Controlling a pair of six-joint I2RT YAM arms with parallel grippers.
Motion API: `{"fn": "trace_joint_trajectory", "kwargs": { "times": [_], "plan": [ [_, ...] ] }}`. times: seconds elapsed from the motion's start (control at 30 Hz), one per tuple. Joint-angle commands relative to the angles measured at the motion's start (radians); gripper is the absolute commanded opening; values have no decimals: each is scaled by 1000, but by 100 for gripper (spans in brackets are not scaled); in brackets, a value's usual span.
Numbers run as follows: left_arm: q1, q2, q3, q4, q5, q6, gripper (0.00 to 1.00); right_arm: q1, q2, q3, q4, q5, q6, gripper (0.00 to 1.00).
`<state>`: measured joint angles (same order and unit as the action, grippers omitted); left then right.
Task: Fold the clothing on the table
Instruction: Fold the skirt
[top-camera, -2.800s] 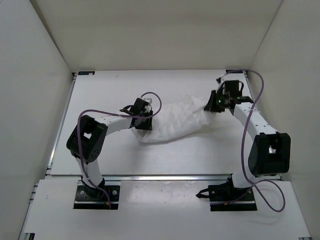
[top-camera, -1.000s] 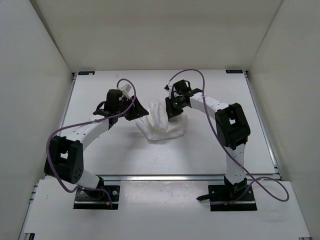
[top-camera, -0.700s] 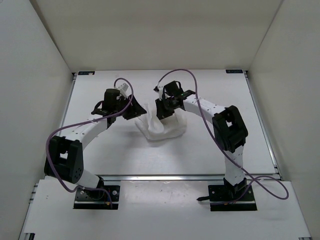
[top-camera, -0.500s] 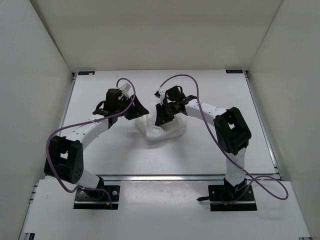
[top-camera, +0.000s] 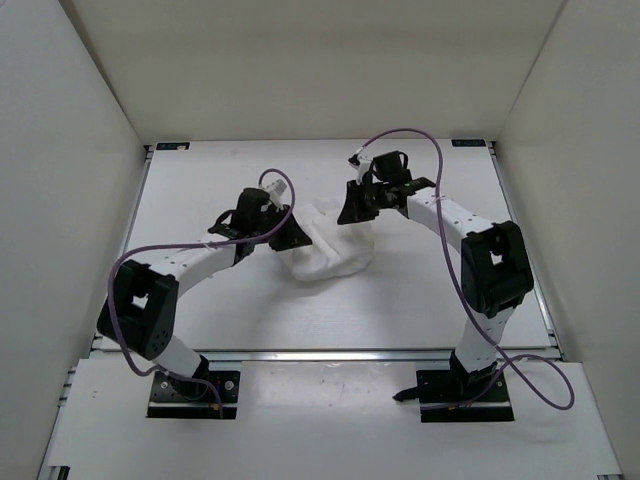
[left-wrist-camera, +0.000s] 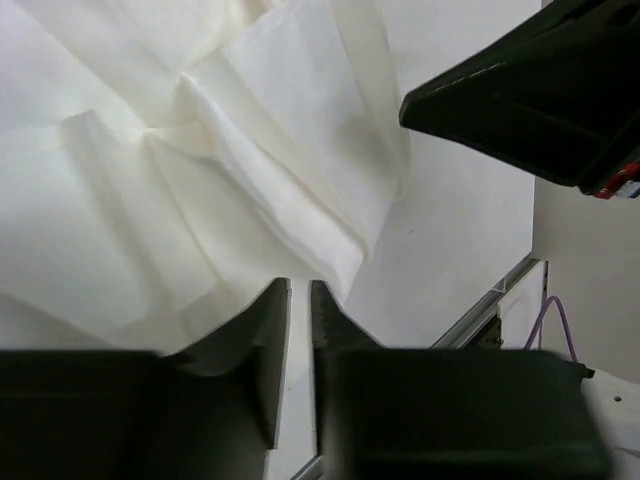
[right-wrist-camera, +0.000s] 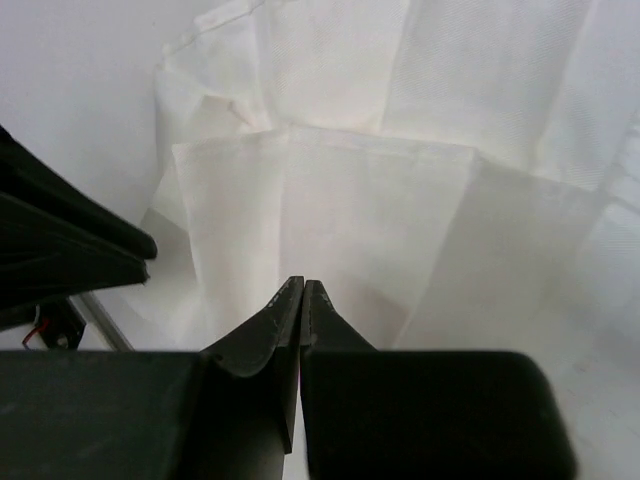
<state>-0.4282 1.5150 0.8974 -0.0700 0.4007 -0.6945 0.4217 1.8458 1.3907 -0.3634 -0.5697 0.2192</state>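
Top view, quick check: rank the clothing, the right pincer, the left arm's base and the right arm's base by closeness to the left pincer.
Measured from the left pincer:
1. The clothing, right beside it, on its right.
2. The right pincer, across the clothing, farther back.
3. The left arm's base, near edge, left side.
4. The right arm's base, near edge, right side.

clothing (top-camera: 332, 248) bunched into heap, left hand (top-camera: 296, 242) moved in, seemingly narrower; right hand (top-camera: 346, 214) withdrawn

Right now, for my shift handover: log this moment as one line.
clothing: bunched on table | left gripper: at its left edge, narrow gap, grip unclear | right gripper: shut, at its far right edge
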Motion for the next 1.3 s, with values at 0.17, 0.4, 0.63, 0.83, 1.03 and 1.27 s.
{"fn": "trace_joint_trajectory", "kwargs": {
  "times": [0.17,0.4,0.63,0.83,1.03,1.27],
  "plan": [
    [-103,151,48,-54,-146,67,0,31,46,-100,23,40,-55,0],
    [-43,169,-78,-19,-158,79,0,-14,76,-208,93,53,-52,0],
    [-6,122,-34,-54,-109,110,14,-78,26,-153,63,-47,-67,5],
    [57,-24,101,-200,-99,171,70,-126,-126,34,21,-209,3,49],
    [118,-188,221,-426,-221,272,98,-208,-357,-64,77,-86,75,85],
    [82,-229,247,-685,-379,355,99,-262,-470,-209,-131,246,-58,89]
  ]
}}
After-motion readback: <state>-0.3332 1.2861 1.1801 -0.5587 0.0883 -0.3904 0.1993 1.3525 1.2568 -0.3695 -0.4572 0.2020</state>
